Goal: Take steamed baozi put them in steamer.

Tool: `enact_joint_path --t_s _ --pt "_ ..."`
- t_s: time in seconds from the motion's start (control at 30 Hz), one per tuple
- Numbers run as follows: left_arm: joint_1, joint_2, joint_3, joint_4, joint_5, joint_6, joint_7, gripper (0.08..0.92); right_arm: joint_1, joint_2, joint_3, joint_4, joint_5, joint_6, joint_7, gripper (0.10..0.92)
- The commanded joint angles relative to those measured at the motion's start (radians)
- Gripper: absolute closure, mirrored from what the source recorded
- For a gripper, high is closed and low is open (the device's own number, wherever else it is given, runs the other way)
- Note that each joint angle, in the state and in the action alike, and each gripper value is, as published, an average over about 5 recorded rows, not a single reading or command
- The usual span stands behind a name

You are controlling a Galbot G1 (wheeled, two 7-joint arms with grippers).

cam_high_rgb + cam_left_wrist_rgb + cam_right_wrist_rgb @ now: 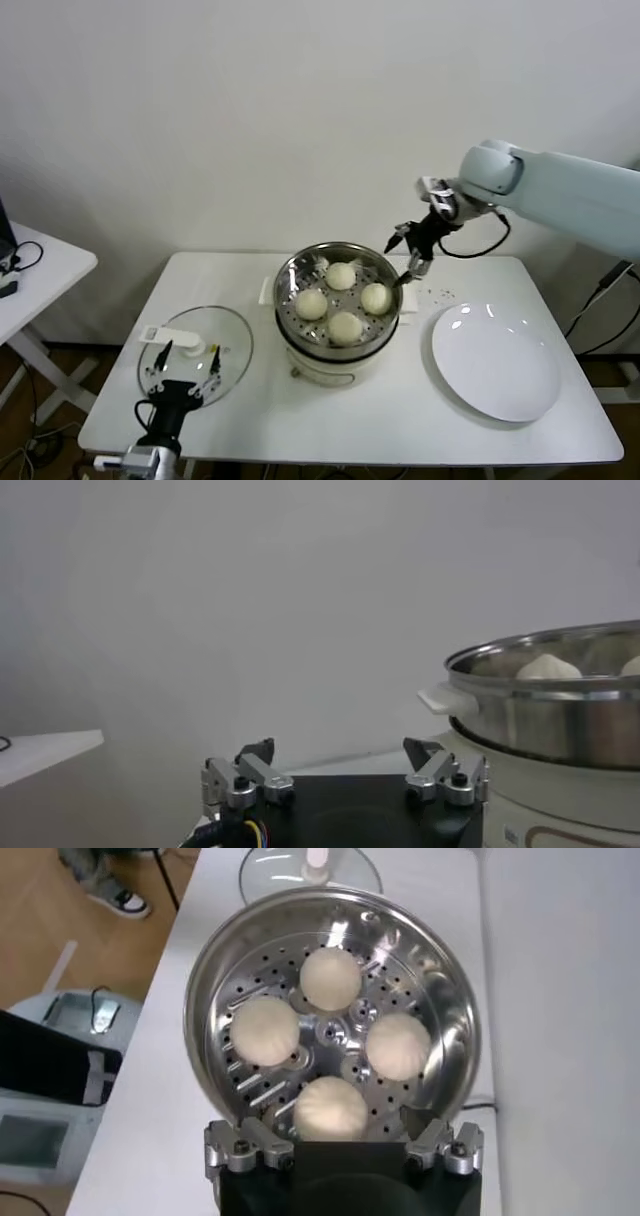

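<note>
Several cream-white steamed baozi [341, 275] lie in a ring inside the shiny perforated steamer [290, 275], which sits on a cream pot at the table's middle. My right gripper [405, 253] hangs open and holds nothing, just above the steamer's right rim. In the right wrist view it [338, 1133] looks straight down on the baozi [330, 978], with the nearest bun [330, 1110] below the spread jaws and the steamer rim [200, 998] around them. My left gripper [189, 352] stands open at the front left; in its own view it [338, 750] faces the white wall, with the steamer at the right edge.
A flat glass lid [225, 335] with a white knob lies on the table under the left gripper. A white round plate [495, 365] sits at the right. A second white table [40, 265] stands off to the left. The wall runs behind.
</note>
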Motion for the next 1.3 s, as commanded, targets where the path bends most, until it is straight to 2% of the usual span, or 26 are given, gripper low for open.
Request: enact_joint_path --t_s 0.03,0.13,0.27,0.37,0.47,0.57,0.63,0.73,0.8,1.0,1.3 --pt "-0.005 -0.008 0.005 -0.004 0.008 0.007 -0.002 0.177 -0.037 -0.350 0.116 0.188 -0.084 0.019 0.031 0.203" --pt "-0.005 -0.014 0.009 -0.004 0.014 0.005 -0.004 0.177 -0.137 -0.432 0.210 0.223 -0.097 0.027 0.087 0.203" --pt "-0.003 -0.021 0.014 -0.007 0.018 0.002 -0.002 0.177 -0.450 -0.536 0.507 0.260 -0.159 0.050 0.199 0.203" --pt "-0.003 -0.025 0.018 -0.004 0.013 0.000 -0.004 0.177 -0.639 -0.589 0.650 0.292 -0.186 0.089 0.355 0.203" --pt "-0.004 -0.030 0.024 -0.004 0.011 0.000 -0.006 0.177 -0.732 -0.626 0.681 0.325 -0.159 0.147 0.540 0.203" --pt "-0.005 -0.029 0.040 -0.009 0.014 0.001 -0.015 0.177 -0.933 -0.628 0.862 0.344 -0.132 0.189 0.672 0.203" --pt "-0.006 -0.030 0.052 -0.012 0.024 0.004 -0.022 0.177 -1.223 -0.585 1.187 0.351 -0.148 0.191 0.719 0.203" --pt "-0.010 -0.039 0.064 -0.017 0.042 0.009 -0.027 0.177 -1.617 -0.430 1.685 0.358 -0.214 0.169 0.730 0.203" --pt "-0.015 -0.044 0.067 -0.017 0.048 0.012 -0.029 0.177 -1.741 -0.327 1.860 0.368 -0.244 0.165 0.738 0.203" --pt "-0.026 -0.052 0.063 -0.013 0.053 0.018 -0.034 0.177 -1.933 -0.093 2.065 0.421 -0.293 0.231 0.761 0.203" --pt "-0.023 -0.054 0.051 -0.015 0.053 0.020 -0.038 0.177 -2.060 0.189 2.173 0.471 -0.303 0.368 0.838 0.203"
